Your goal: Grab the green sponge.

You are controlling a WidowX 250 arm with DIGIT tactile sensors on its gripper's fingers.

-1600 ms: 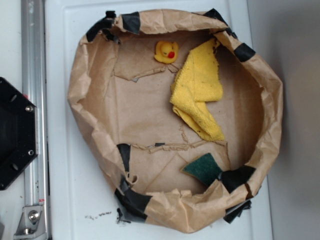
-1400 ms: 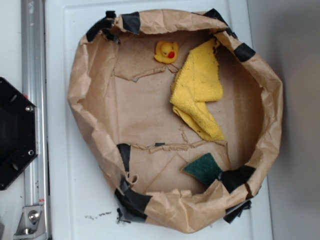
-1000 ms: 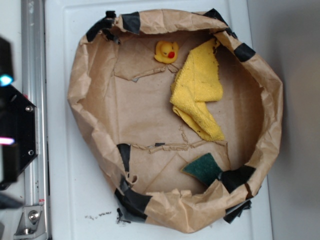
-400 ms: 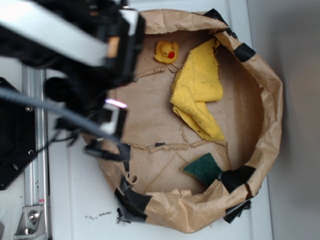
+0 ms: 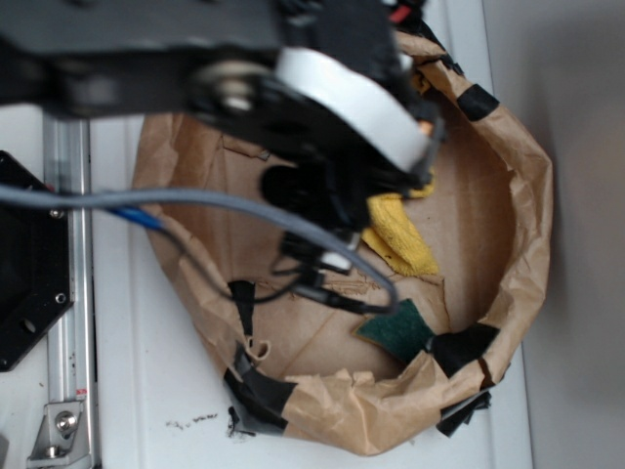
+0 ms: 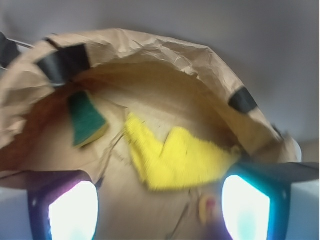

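One flat, seemingly fibrous green sponge (image 5: 397, 330), pointed corners.

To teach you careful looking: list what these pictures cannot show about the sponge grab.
- Gripper: exterior view, hidden under the blurred arm; open or shut unknown.
- Yellow cloth: mostly covered by the arm.
- Green sponge: one corner under black tape; blurred in wrist view.

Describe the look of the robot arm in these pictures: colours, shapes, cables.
The arm is black and blocky, blurred, with a white rounded cylindrical part. A grey cable and a blue one trail leftward. In the wrist view, two dark housings carry glowing square lights.
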